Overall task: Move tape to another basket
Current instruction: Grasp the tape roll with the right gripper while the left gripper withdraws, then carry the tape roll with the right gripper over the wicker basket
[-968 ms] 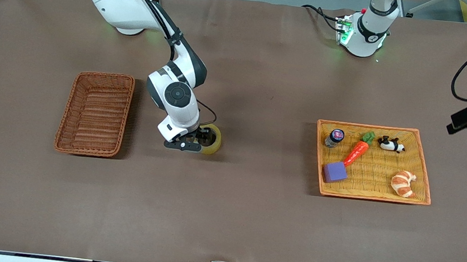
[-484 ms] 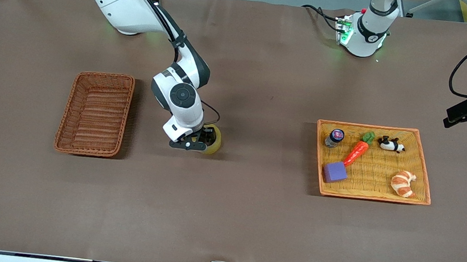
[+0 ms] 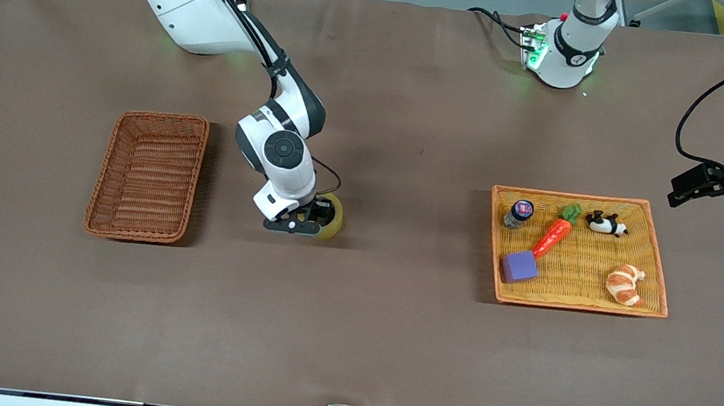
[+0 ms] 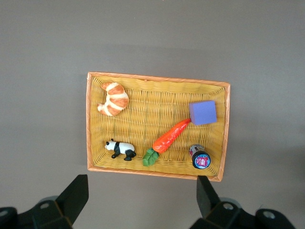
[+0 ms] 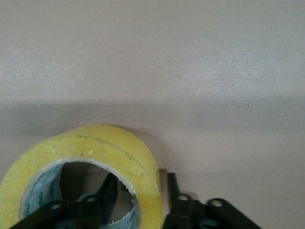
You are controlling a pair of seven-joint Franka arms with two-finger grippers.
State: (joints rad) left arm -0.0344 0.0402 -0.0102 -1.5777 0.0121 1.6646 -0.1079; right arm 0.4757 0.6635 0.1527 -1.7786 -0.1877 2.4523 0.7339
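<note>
Tape [image 3: 331,217] lies on the desk [image 3: 348,336] between both baskets, right gripper [image 3: 308,219] down on it. Right wrist: one finger inside the core, one outside, closing on the wall. Left wrist: left gripper [image 4: 143,195] spread wide, empty, waiting above the tray [image 4: 91,124]. Grasp step; next, lift and carry to the wicker basket [image 3: 148,174].

High front camera looks down across the whole surface [image 3: 348,336] toward both arm bases. Left wrist camera stares straight down on the yellow tray [image 4: 92,125], shared with the front view. Right wrist camera sits tight against the tape [image 5: 102,152].
</note>
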